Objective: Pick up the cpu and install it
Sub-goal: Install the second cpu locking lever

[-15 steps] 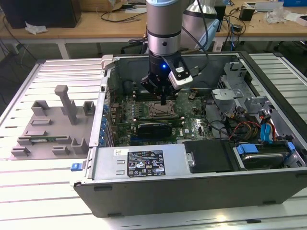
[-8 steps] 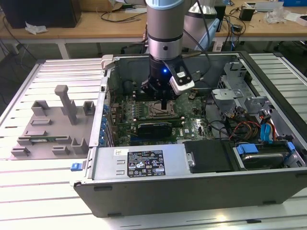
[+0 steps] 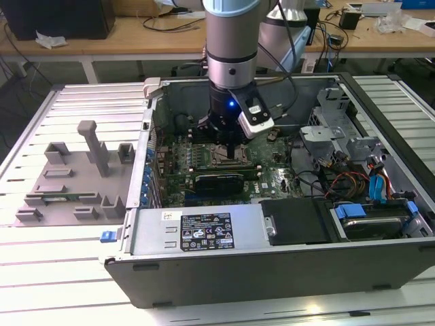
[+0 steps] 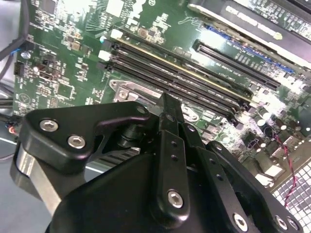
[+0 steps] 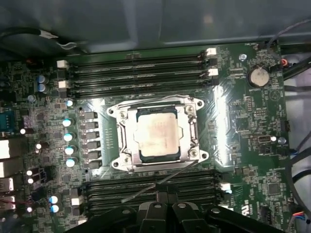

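1. Black metal linkage of the gripper [image 4: 167, 109] crowds the front of the second wrist view, its bolted arms converging on one narrow tip above the green motherboard [image 4: 63, 73]; the fingers look drawn together with nothing seen between them, though I cannot tell this for sure.
2. Beyond that tip, the second wrist view shows long black memory slots [image 4: 194, 73] running diagonally.
3. In the first wrist view, the small flat square cpu with its shiny silver metal top [image 5: 156, 133] lies inside the silver-framed square socket [image 5: 121, 133], between two banks of black memory slots, apart from the gripper.
4. That same view shows a round silver coin battery [image 5: 259, 75] near the board's corner.
5. In the exterior view, the grey robot arm [image 3: 231, 41] reaches down into the open grey computer case [image 3: 204, 234], the gripper just above the socket.
6. At the exterior view's left, grey plastic fixture blocks [image 3: 75, 176] stand on the ribbed table, right beside the case.
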`<state>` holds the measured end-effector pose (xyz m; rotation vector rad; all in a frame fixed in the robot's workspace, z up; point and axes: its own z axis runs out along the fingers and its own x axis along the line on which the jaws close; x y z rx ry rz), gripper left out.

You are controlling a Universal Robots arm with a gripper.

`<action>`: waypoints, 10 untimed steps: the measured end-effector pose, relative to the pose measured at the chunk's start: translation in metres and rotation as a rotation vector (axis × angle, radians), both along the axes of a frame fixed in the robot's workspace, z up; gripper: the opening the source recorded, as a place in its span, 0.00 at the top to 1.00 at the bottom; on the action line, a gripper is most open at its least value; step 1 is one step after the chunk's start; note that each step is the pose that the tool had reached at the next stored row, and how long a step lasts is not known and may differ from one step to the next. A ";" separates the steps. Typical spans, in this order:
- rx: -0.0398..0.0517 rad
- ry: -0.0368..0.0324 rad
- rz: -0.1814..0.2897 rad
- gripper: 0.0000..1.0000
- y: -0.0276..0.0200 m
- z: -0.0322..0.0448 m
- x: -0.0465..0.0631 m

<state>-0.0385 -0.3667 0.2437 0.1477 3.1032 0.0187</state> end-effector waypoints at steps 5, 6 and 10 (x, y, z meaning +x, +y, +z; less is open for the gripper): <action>-0.0002 0.0001 0.000 0.89 0.0000 -0.0013 -0.005; -0.0001 0.0001 0.000 0.89 0.0000 -0.0014 -0.005; 0.0001 0.0232 0.000 0.89 0.0000 -0.0040 -0.005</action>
